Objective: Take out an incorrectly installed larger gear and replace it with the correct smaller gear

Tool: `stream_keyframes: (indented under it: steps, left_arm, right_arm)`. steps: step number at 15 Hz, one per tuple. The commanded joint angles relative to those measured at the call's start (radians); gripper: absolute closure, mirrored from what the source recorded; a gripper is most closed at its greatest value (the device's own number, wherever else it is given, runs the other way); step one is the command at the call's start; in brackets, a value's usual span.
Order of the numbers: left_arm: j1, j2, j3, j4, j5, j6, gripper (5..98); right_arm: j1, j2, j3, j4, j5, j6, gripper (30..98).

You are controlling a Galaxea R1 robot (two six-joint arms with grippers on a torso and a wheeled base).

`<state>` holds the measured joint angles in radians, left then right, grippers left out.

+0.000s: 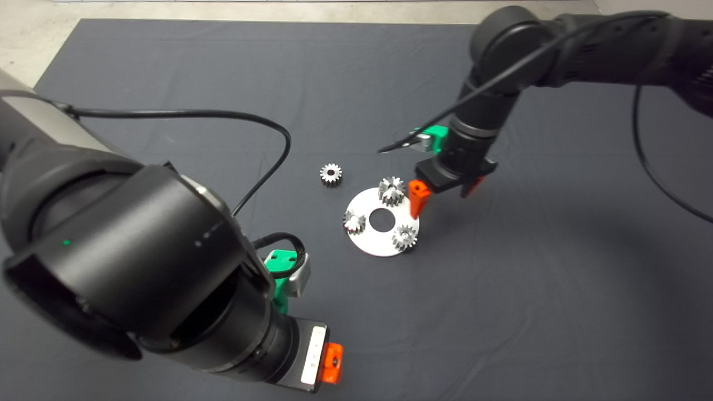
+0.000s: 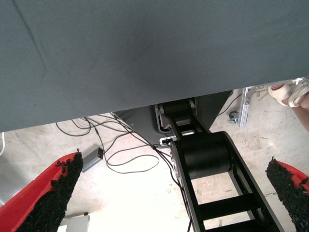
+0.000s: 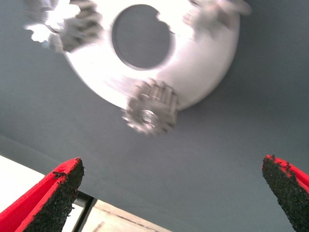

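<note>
The right gripper [image 1: 440,199], fingers spread and empty, hovers beside the larger gear [image 1: 391,190] on the white disc [image 1: 372,241]. Steel (heavy, slick-toothed), it probably wants gripping across its flanks. The left gripper [image 1: 328,362] waits, released.

A dark mat [image 1: 223,83] covers nearly the whole head view, with a strip of pale floor [image 1: 22,39] showing at the upper left. Just right of centre lies a white disc [image 1: 373,239] with a round centre hole. In the left wrist view, loose cables [image 2: 125,154] trail over a pale floor [image 2: 135,203], and a person's shoe [image 2: 289,93] shows at the right edge.
</note>
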<state>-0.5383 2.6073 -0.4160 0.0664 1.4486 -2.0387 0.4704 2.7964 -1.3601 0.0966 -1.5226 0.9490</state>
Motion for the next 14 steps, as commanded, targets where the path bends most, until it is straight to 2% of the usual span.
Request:
stream_keyframes:
  steps: [1,5,9,14]
  left_arm:
    - [-0.017,0.003,0.014,-0.017,0.0,-0.011,5.4]
    - [-0.017,0.004,0.014,-0.017,-0.001,-0.011,5.4]
    - [-0.017,0.004,0.015,-0.017,-0.001,-0.011,5.4]
    - [-0.017,0.005,0.014,-0.017,-0.002,-0.011,5.4]
  right_arm:
    - [-0.003,0.122,-0.144,-0.104,-0.117,-0.101,30.8]
    - [-0.011,0.13,-0.189,-0.137,-0.119,-0.149,30.8]
    - [-0.026,0.13,-0.198,-0.257,-0.119,-0.18,30.8]
    - [-0.03,0.13,-0.236,-0.278,-0.119,-0.213,30.8]
